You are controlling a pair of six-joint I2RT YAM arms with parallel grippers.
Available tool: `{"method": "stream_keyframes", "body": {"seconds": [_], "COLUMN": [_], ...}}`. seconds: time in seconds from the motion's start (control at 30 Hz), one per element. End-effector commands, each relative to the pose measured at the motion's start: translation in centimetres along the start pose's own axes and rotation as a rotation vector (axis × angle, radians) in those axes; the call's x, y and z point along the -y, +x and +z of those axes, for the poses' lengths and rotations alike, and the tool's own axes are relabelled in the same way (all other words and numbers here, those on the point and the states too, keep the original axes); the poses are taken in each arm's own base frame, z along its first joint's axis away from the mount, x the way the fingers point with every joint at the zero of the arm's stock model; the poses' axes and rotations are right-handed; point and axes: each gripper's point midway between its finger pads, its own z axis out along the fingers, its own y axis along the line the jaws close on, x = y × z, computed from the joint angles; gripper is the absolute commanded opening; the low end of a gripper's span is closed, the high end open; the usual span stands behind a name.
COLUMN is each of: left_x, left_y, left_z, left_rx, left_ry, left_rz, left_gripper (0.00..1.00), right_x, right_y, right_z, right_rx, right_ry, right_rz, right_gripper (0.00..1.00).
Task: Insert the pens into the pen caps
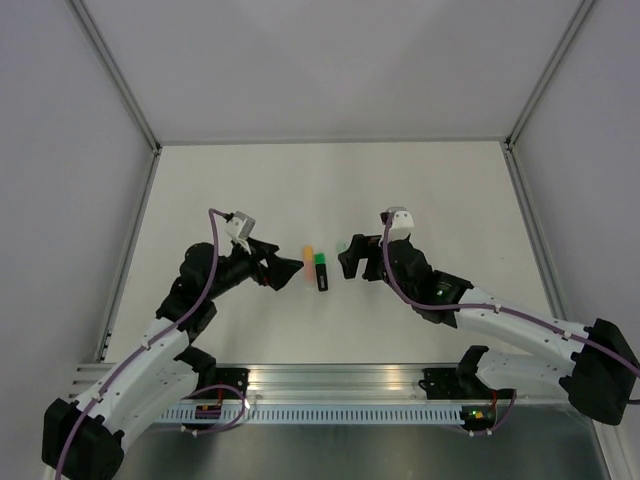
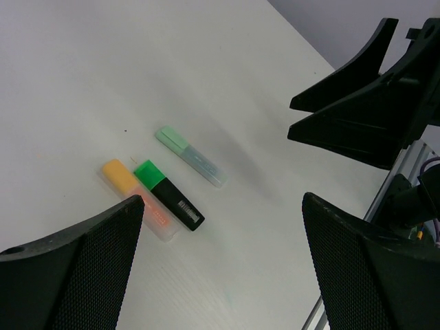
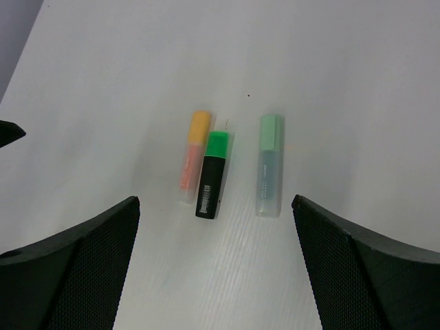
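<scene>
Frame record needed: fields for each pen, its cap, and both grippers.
pink-orange pen: lying flat on the table, orange cap on
black pen: close beside it, green cap on
pale green pen: lying apart from the pair, roughly parallel
left gripper: open, empty
right gripper: open, empty

Three pens (image 3: 210,182) lie on the white table (image 3: 357,62).

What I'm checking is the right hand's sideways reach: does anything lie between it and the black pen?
Yes. A pale green pen lies flat on the right hand's side of the black pen, parallel to it and apart from it. Nothing covers the black pen from above.
</scene>
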Motion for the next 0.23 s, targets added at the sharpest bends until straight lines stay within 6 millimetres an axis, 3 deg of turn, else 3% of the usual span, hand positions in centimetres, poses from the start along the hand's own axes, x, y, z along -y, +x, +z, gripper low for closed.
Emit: {"method": "stream_keyframes", "body": {"seconds": [0.0, 0.2], "left_x": [0.69, 0.73], "left_y": [-0.2, -0.42], "left_z": [0.09, -0.14], "left_rx": [0.012, 0.029], "left_ry": [0.051, 0.049], "left_rz": [0.062, 0.07], "left_gripper": [1.0, 1.0], "right_x": [0.22, 0.07], "right_y": [-2.0, -2.34], "right_z": [-0.73, -1.02], "right_rx": [0.085, 0.097], "right_ry": [0.004, -0.007], "right_rz": [0.022, 0.024], "right_gripper": [0.98, 0.98]}}
